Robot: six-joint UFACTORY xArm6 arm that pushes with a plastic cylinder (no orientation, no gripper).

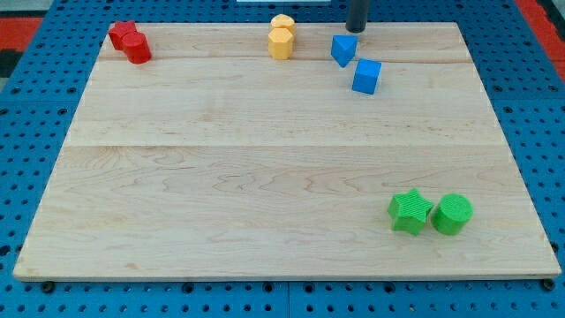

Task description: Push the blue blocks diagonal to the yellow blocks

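Observation:
Two blue blocks lie near the view's top, right of centre: a blue wedge-like block [343, 49] and a blue cube [366, 76] just below and to its right. Two yellow blocks [281, 37] stand touching each other to the left of the blue ones, the rear one partly hidden by the front hexagonal one. My tip [356, 32] is at the board's top edge, just above and slightly right of the blue wedge-like block, close to it.
Two red blocks [130, 41] sit touching at the board's top left corner. A green star [410, 211] and a green cylinder [452, 214] sit side by side at the bottom right. The wooden board [265, 177] lies on a blue pegboard.

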